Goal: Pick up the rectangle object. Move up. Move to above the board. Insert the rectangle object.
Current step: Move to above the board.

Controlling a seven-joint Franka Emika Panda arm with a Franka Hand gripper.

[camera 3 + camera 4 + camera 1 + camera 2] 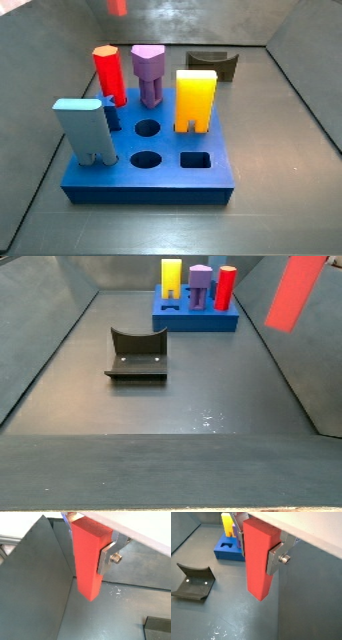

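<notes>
My gripper [88, 547] is shut on the rectangle object [88, 574], a slim salmon-red bar that hangs upright between the silver fingers [105, 559] in both wrist views [258, 577]. It is well above the grey floor. In a side view the bar [294, 296] hangs high at the right, off to one side of the board; the gripper itself is out of that frame. The board [147, 180] is a thick dark blue block with free round and square holes [197, 160] in its top. It also shows in a wrist view [230, 548] and in the side view [197, 320], far off.
On the board stand a yellow peg [195, 98], a purple peg [148, 72], a red hexagonal peg [107, 72] and a light blue block [84, 128]. The dark fixture [136, 354] stands on the floor between the board and the front. Grey walls enclose the floor.
</notes>
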